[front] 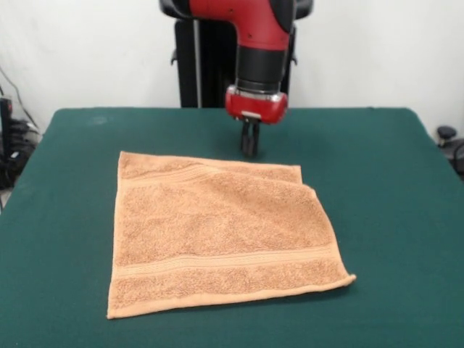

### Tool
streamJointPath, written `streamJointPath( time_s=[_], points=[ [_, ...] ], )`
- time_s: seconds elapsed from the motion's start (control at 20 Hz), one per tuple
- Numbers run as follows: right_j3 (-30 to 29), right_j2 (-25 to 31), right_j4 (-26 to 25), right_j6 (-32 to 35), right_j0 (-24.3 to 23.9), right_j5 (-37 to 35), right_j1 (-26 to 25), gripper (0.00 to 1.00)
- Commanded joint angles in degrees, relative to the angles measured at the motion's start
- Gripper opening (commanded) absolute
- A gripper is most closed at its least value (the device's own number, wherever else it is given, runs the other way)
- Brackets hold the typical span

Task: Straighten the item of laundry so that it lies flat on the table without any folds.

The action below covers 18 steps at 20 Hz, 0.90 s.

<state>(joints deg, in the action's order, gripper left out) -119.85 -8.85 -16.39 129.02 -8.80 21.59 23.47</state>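
The orange-tan towel [217,235] lies on the dark green table [391,210], mostly spread out, with woven bands near its far and near edges. Its far right corner is folded over onto itself, leaving a slanted edge around [308,187]. The near right corner sticks out to the right. My gripper [249,148] hangs from the red and black arm just beyond the towel's far edge, close to the table, with its dark fingers together and nothing between them. It does not touch the towel.
Cables and dark gear sit off the table's left edge [11,145]. A small dark object [446,134] shows past the right edge. Green table surface surrounds the towel on all sides.
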Motion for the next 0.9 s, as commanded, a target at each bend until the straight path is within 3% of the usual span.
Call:
streamJointPath(
  time_s=[0.05, 0.6, 0.9],
  points=[
    [-4.8, 6.4, -3.5, 3.7, -1.6, -9.2, -1.1, 0.0],
    [-3.1, 6.6, -3.8, 4.7, -0.8, -9.6, -1.0, 0.0],
    [-2.6, 7.5, 0.6, 3.7, 3.1, -20.0, 7.4, 0.0]
  ],
)
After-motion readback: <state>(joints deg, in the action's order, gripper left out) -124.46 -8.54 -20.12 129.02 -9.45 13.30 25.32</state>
